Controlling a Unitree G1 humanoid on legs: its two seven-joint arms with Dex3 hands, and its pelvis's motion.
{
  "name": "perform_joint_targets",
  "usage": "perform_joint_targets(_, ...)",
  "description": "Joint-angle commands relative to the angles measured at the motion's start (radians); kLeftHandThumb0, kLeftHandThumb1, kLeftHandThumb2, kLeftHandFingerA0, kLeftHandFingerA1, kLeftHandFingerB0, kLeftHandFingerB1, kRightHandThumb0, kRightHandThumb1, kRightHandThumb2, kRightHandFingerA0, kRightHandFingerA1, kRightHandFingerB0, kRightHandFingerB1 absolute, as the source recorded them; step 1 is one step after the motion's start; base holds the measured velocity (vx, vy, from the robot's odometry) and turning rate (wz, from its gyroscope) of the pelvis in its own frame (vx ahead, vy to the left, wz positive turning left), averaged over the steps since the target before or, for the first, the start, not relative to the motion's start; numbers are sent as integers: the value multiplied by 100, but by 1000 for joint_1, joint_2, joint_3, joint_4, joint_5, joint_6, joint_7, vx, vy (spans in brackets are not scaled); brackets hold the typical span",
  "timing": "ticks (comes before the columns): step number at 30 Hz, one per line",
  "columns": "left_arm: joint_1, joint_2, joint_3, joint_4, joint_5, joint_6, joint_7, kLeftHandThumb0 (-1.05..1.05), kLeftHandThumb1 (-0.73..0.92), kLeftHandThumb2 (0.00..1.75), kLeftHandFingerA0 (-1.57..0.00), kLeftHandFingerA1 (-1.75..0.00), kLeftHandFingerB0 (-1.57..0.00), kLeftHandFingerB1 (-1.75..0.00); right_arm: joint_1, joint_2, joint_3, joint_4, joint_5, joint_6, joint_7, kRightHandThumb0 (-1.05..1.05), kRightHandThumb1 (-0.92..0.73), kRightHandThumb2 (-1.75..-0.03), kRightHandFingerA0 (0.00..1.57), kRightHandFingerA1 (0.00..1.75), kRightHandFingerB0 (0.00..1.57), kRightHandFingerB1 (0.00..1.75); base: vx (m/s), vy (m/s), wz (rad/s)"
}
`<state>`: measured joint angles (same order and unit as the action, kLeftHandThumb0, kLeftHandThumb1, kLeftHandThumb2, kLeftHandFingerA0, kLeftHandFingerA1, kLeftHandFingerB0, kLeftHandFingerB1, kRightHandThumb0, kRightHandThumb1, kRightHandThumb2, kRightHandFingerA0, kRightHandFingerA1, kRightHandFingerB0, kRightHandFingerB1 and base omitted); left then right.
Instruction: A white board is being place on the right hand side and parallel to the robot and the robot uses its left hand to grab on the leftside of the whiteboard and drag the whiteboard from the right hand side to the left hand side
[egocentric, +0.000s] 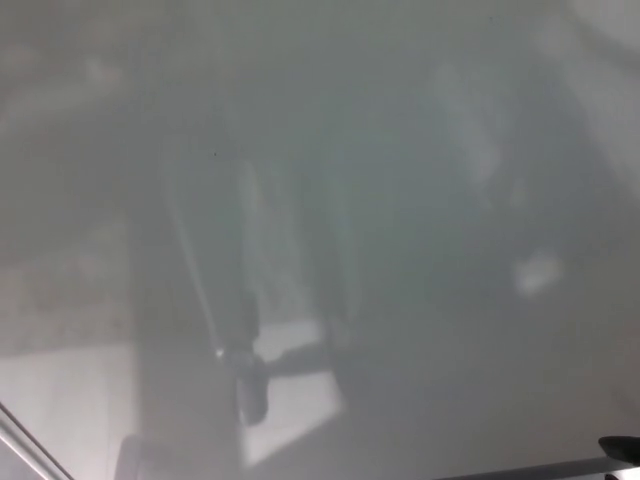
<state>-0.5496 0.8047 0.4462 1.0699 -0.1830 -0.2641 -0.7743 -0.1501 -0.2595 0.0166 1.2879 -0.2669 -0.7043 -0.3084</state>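
The whiteboard (400, 200) fills nearly the whole head view. Its glossy grey-white face shows only dim, blurred reflections. A strip of its metal frame (25, 445) crosses the bottom left corner, and its lower edge (540, 468) runs along the bottom right. Neither of my hands can be made out anywhere in the picture.
A small dark shape (620, 446) sits at the right edge just above the board's lower edge; I cannot tell what it is. Reflected in the board are a dark upright form (250, 385) and a bright patch (535, 272).
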Motion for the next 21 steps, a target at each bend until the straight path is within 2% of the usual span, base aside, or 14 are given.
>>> perform_joint_targets(1, 18, 24, -15, -1, -19, -32, -65, -89, 56, 91, 0, -5, 0, 0, -1, 0, -1, 4, 1, 5, -25, -37, -78, -62, 68, 66, 55, 52, 0, 0, 0)
perform_joint_targets(6, 21, 19, -11, 6, -31, -40, -76, -91, 58, 93, 0, -5, 0, 0, -2, 2, -6, 6, 8, 5, -18, -36, -78, -62, 67, 66, 56, 52, 0, 0, 0)
perform_joint_targets(7, 39, 13, -5, -5, -38, -49, -78, -84, 62, 91, 0, -5, 0, 0, -1, 0, -2, 6, 3, 6, -21, -36, -79, -62, 67, 62, 55, 52, 0, 0, 0)
perform_joint_targets(11, 55, 7, 5, -18, -54, -39, -75, -84, 63, 92, 0, -5, 0, 0, -3, -1, 1, 6, -1, 9, -25, -35, -78, -62, 67, 63, 56, 52, 0, 0, 0)
perform_joint_targets(12, 71, 9, 9, -12, -55, -48, -70, -92, 73, 104, 0, -7, 0, -5, 4, 2, 1, 6, 1, 11, -25, -37, -78, -62, 66, 61, 55, 51, 0, 0, 0)
perform_joint_targets(18, 107, -1, 61, 3, -104, 3, -61, -95, 79, 111, 0, -6, 0, -3, 20, 8, -5, 6, 8, 4, -20, -37, -79, -62, 65, 62, 55, 51, 0, 0, 0)
perform_joint_targets(19, 133, -7, 88, 22, -123, 20, -45, -93, 90, 119, 0, -7, 0, -4, 29, 11, -9, 7, 14, 0, -12, -38, -78, -62, 65, 61, 54, 51, 0, 0, 0)
perform_joint_targets(21, 185, -22, 141, 58, -161, 56, -8, -93, 91, 120, 0, -7, 0, -3, 45, 12, -10, 9, 14, -3, -10, -38, -78, -62, 65, 61, 55, 51, 0, 0, 0)
